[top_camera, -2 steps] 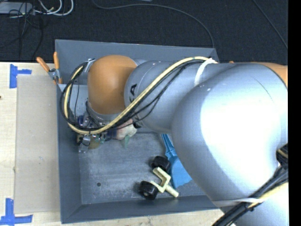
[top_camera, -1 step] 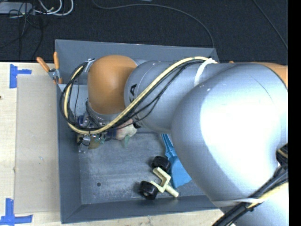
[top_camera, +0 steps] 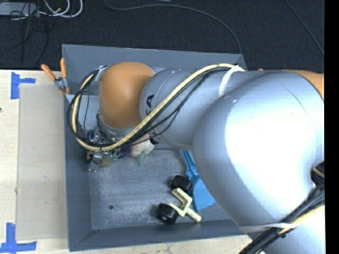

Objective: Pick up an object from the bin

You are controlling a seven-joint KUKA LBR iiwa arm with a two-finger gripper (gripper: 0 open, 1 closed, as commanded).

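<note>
My gripper (top_camera: 99,155) is low in the bin's left part, close to the left wall, mostly hidden under the arm's wrist. Just to its right lies a small pale, whitish-pink thing (top_camera: 142,148), partly under the arm. Whether the gripper touches it I cannot tell. Further right and nearer the front lie a blue flat piece (top_camera: 195,185) and a cream-coloured bar with two black round ends (top_camera: 178,201).
The arm reaches in from the right and covers the bin's back and right half. Cables loop around the wrist on the left. Bare grey floor shows at the front left of the bin.
</note>
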